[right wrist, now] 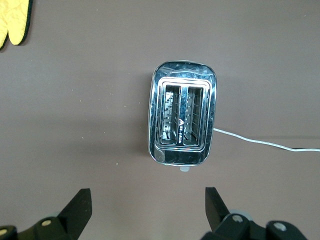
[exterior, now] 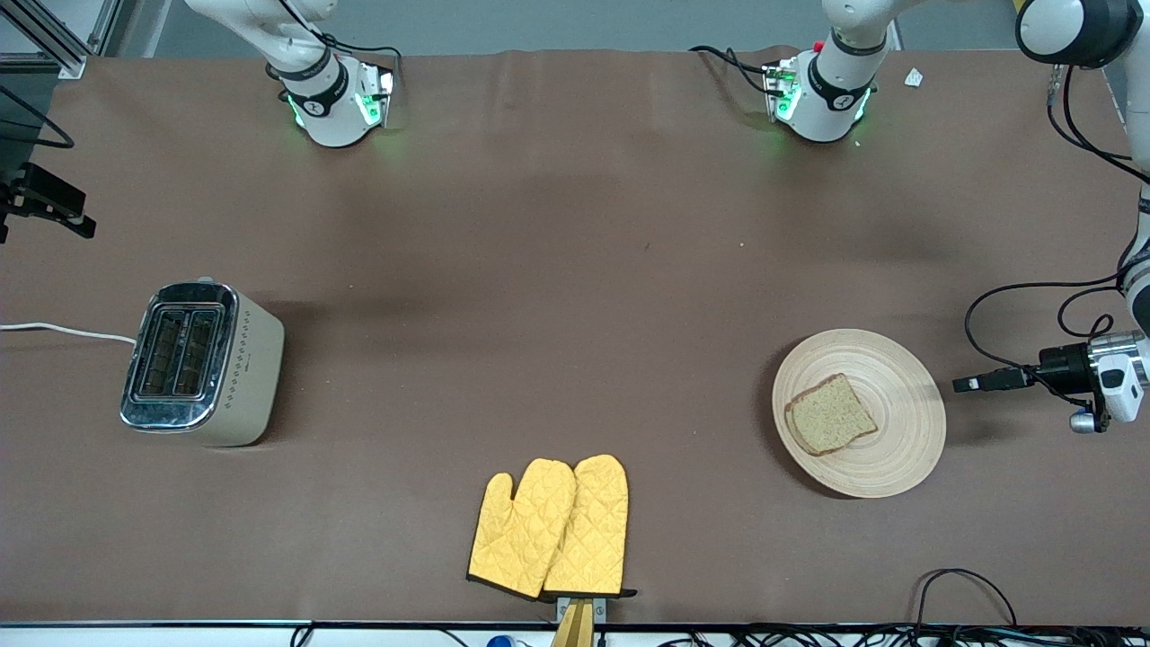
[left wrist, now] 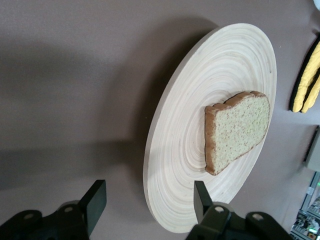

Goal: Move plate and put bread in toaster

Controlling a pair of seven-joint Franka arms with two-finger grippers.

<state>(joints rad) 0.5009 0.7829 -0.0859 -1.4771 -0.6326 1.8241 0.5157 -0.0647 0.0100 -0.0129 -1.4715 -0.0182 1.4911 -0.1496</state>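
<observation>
One bread (exterior: 831, 414) slice on plate (exterior: 903, 440), lower right of frame. Left gripper (exterior: 975, 382) just beside plate rim, jaws spread. Right gripper (right wrist: 145, 207) over toaster (exterior: 202, 364), jaws spread.

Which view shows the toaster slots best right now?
The right wrist view: it looks straight down into both slots of the toaster. The front view shows the toaster smaller and at an angle. The left wrist view shows only a bit of its side.

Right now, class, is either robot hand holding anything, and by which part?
Nothing is held. The left hand is just beside the plate's rim, fingers apart; the right hand hangs open above the toaster.
</observation>
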